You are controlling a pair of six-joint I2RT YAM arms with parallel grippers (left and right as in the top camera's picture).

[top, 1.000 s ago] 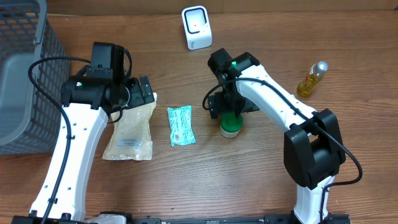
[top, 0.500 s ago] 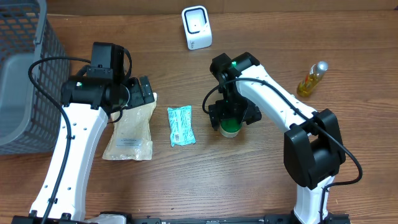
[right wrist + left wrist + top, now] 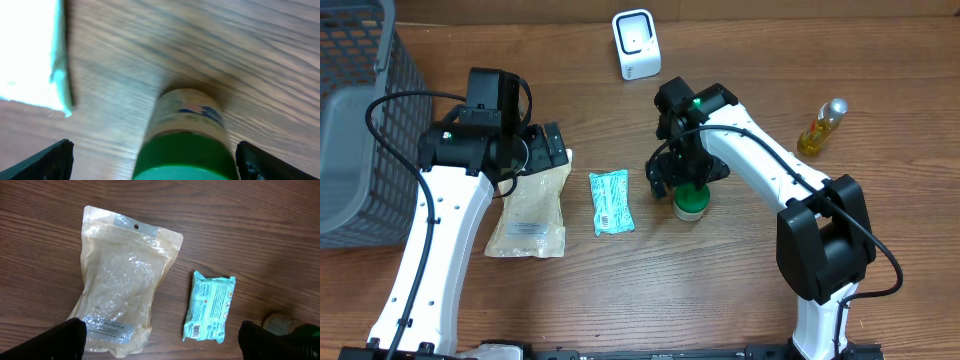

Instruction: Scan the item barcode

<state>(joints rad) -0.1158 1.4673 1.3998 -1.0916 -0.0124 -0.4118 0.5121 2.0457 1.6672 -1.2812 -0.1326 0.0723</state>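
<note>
Right hand hangs wide open over the green-capped bottle, with room on the left only. The teal packet crowds one flank, and bare surface runs to the white scanner.

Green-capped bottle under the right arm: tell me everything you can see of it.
A small round bottle with a wide green cap and a pale body carrying a blurred blue and red label. It sits on the wooden table, right of the teal packet and apart from it. The right gripper hangs over it, open, fingers either side, not touching. Upright or tilted: upright.
</note>
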